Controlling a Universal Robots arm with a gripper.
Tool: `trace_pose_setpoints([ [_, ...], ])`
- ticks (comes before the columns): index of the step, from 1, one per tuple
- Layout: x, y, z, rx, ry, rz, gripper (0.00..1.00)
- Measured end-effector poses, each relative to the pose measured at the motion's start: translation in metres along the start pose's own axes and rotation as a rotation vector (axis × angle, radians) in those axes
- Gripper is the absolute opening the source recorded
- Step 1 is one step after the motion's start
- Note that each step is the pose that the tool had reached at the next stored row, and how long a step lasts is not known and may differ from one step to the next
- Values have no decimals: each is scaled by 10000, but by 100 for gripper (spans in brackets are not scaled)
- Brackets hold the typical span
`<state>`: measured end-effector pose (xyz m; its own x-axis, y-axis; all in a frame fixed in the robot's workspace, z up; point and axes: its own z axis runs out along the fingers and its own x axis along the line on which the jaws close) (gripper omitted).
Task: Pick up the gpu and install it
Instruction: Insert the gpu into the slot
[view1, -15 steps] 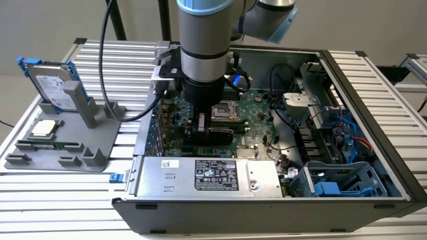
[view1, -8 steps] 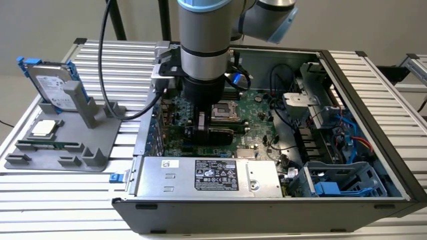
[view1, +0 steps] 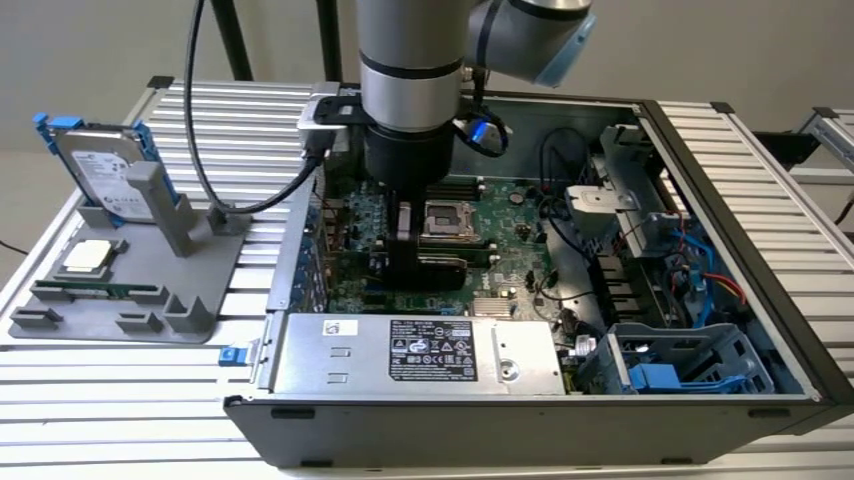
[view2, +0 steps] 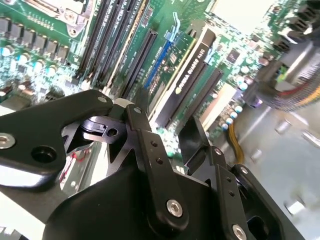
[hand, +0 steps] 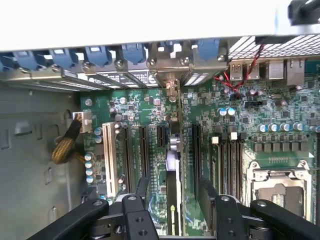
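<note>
Pincer (hand: 172, 200) straddling gpu (hand: 173, 190), released | memory slots (hand: 227, 165) beside | motherboard (hand: 280, 130) beneath

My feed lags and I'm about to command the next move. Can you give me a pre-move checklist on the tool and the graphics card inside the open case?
1. Tool open, one finger on each side of the card: ok.
2. Flat gpu card, green board with black cooler, standing upright on the green motherboard: ok.
3. Card pressed fully home in its slot: cannot tell.
4. Silver metal end bracket lined up at the case's rear wall: ok.
5. Yellow cable bundle apart from the card: ok.
</note>
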<state>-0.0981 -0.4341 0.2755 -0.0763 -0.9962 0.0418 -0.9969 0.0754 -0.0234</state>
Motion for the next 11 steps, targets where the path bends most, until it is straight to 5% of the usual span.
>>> trace_pose_setpoints([
  [6,6,-3,-140,0,0,0,100],
  [10,6,-4,-159,3,-2,-1,100],
  [11,7,-4,-159,4,-2,-1,0],
])
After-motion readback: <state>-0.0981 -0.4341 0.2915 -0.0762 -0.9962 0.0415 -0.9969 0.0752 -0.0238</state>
